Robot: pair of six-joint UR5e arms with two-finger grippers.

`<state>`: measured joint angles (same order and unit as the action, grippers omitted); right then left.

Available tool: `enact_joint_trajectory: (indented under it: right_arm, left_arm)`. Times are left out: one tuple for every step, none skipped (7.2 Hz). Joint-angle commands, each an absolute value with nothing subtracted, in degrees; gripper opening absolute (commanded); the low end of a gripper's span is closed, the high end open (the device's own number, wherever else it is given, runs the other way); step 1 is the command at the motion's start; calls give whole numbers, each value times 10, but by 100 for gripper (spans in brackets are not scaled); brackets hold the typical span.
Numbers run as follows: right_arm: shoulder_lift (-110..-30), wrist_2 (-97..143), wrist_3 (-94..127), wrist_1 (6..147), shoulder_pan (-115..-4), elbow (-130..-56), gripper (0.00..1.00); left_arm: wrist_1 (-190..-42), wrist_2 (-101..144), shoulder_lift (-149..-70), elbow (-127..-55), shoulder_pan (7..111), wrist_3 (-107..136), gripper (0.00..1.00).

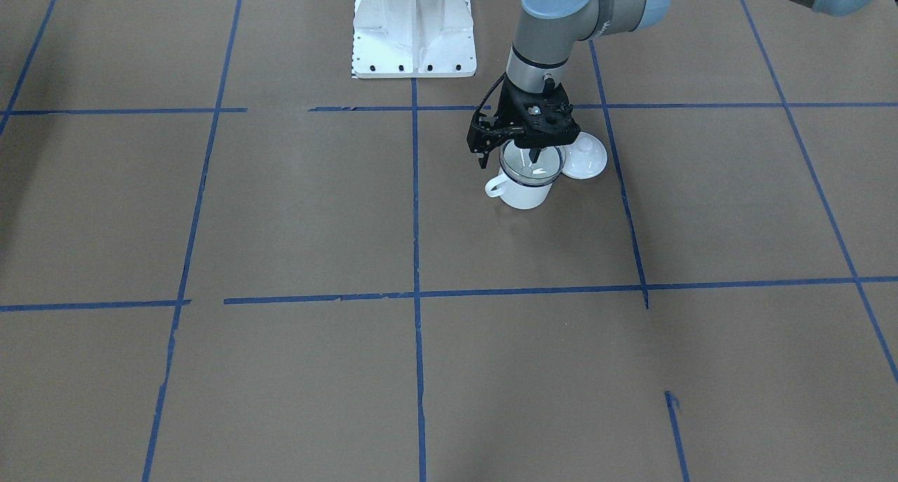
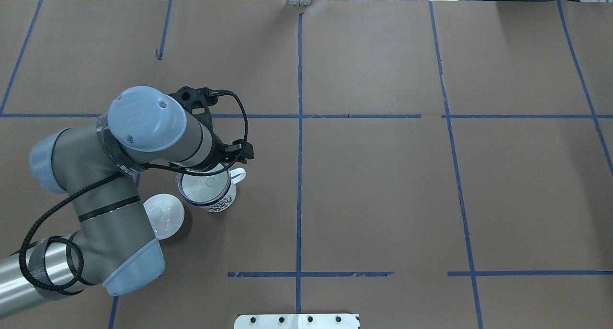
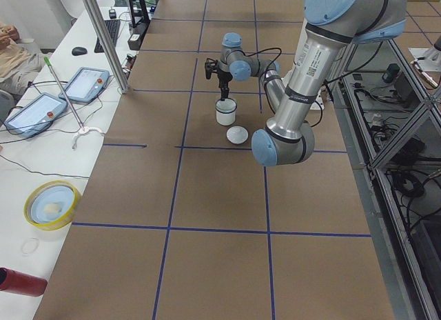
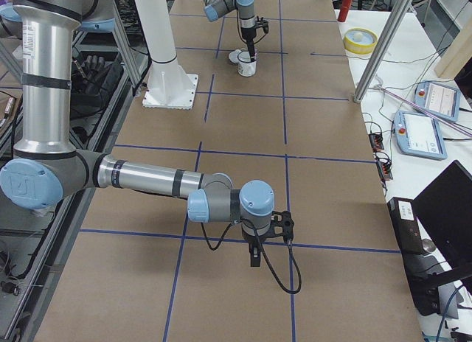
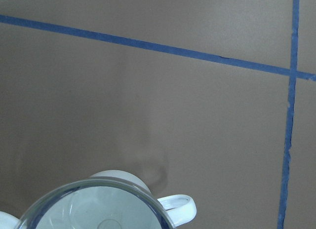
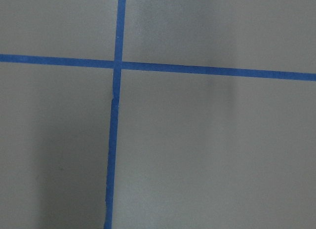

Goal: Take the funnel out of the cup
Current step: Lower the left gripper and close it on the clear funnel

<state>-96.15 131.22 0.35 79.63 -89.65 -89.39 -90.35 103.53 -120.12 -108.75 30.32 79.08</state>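
And the left claw (image 1: 532, 156) is down over the funnel (image 1: 523, 172), grip open.
Fingers dip at the clear rim; they are not pinching it. The funnel sits upright in the cup (image 1: 525, 196), with a white lid (image 1: 586, 158) just beside. The right claw (image 4: 254, 258) hangs well apart, wide open.

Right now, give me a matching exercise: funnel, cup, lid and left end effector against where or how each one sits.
1 funnel
2 cup
3 lid
4 left end effector

A lying beside the cup
B upright, with a dark blue rim
C seated in the cup's mouth
D poised over the funnel

Pairs: 1-C, 2-B, 3-A, 4-D
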Motion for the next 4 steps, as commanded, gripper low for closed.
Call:
enact_joint_trajectory:
  right_arm:
    - [-962, 1312, 4, 796, -896, -894, 100]
    - [-962, 1312, 4, 796, -896, -894, 100]
    - [-962, 1312, 4, 796, -896, -894, 100]
    - [-962, 1312, 4, 796, -896, -894, 100]
  left_arm:
    - [-903, 1033, -1201, -1085, 296, 791, 71]
    - [-903, 1034, -1202, -1086, 294, 792, 24]
    - [-900, 1035, -1201, -1094, 294, 792, 0]
    - [-899, 1035, -1200, -1096, 294, 791, 0]
